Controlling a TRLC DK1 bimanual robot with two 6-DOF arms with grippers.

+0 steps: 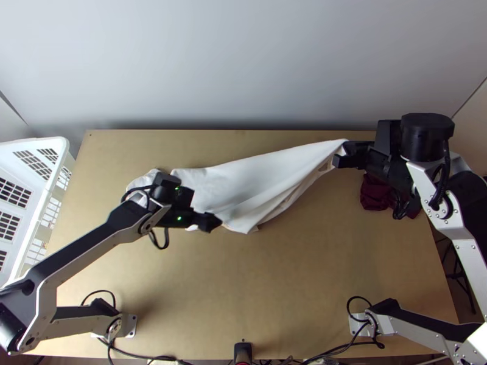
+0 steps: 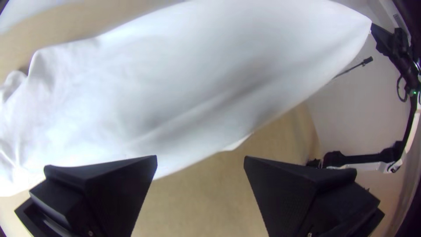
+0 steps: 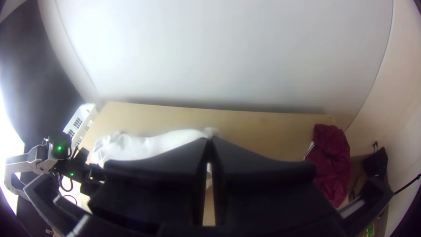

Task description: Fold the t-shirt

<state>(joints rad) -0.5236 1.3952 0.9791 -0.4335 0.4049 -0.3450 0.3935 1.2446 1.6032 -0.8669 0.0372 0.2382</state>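
Observation:
My right gripper [image 1: 342,156] is raised at the table's right side, shut on a corner of the white t-shirt [image 1: 255,182]. From there the cloth slants down to the left, drawn taut, and ends bunched near the left gripper. My left gripper [image 1: 210,222] is over the shirt's near edge. In the left wrist view the left gripper [image 2: 200,160] stands open above the table beside the edge of the shirt [image 2: 144,87]. The fingers of the right gripper [image 3: 209,140] meet in the right wrist view, with the shirt [image 3: 162,142] stretching away behind them.
A dark red cloth [image 1: 380,194] lies bunched at the table's right edge, below the right gripper. The white plastic basket [image 1: 36,143] stands at the left edge. Bare wood of the table [image 1: 243,286] stretches between the shirt and the arm bases.

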